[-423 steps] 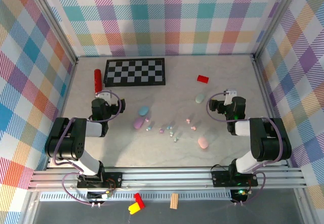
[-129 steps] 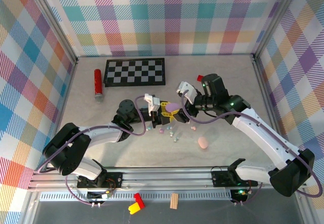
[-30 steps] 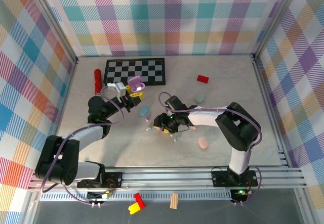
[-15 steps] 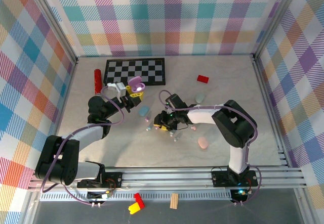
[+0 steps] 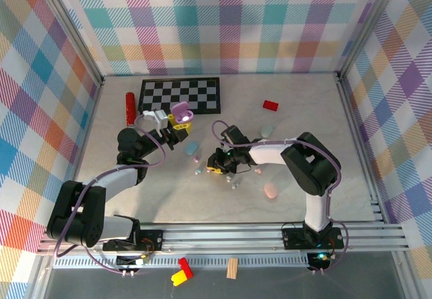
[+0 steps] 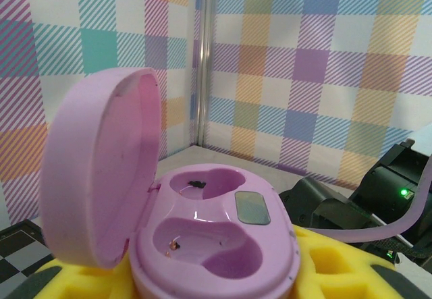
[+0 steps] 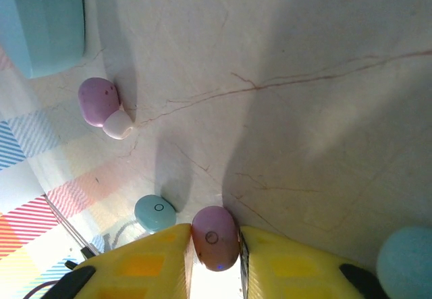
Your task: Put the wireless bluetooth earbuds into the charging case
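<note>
Where right end effector (image 7: 214, 239) grips, an earbud (image 7: 214, 235) sits

Lab rig: plaid walls (image 5: 223, 22), aluminium frame (image 5: 223, 235).

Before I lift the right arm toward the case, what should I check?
1. Purple earbud held by the right gripper: ok, squeezed from both sides.
2. Blue earbud outside that grip: ok, but close.
3. Purple case open: ok, lid tipped back.
4. Wells free of earbuds: ok.
5. Left gripper holding the case off the table: ok.
6. Earbud turned right for its well: cannot tell.
</note>
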